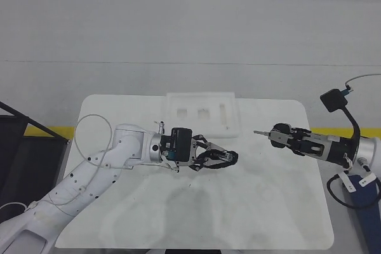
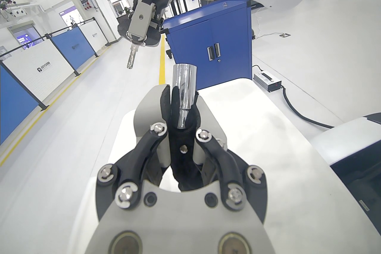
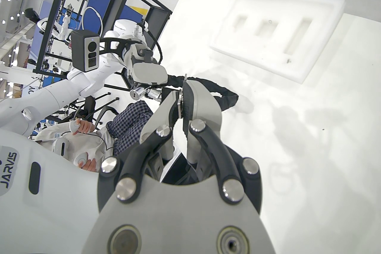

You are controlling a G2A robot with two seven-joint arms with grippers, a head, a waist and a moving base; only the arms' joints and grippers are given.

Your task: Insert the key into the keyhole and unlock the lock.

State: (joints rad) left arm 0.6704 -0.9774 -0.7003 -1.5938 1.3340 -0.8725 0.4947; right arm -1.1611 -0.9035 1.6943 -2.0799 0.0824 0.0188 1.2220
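Note:
My left gripper (image 1: 228,157) hangs over the middle of the table, shut on the lock (image 2: 184,91), a shiny chrome cylinder that sticks out past the fingertips. The keyhole end of the lock (image 3: 135,93) faces the right arm. My right gripper (image 1: 274,135) is over the right part of the table, shut on the head of the key (image 2: 132,55). The key's metal blade (image 1: 259,133) points toward the lock, with a clear gap between the two. In the right wrist view the key's head (image 3: 179,101) is pinched between the pads.
A white foam tray (image 1: 202,113) with three recesses lies at the table's far edge behind both grippers. The white tabletop (image 1: 197,216) is bare in front. A blue cabinet (image 2: 220,43) stands on the floor beyond the table's right end.

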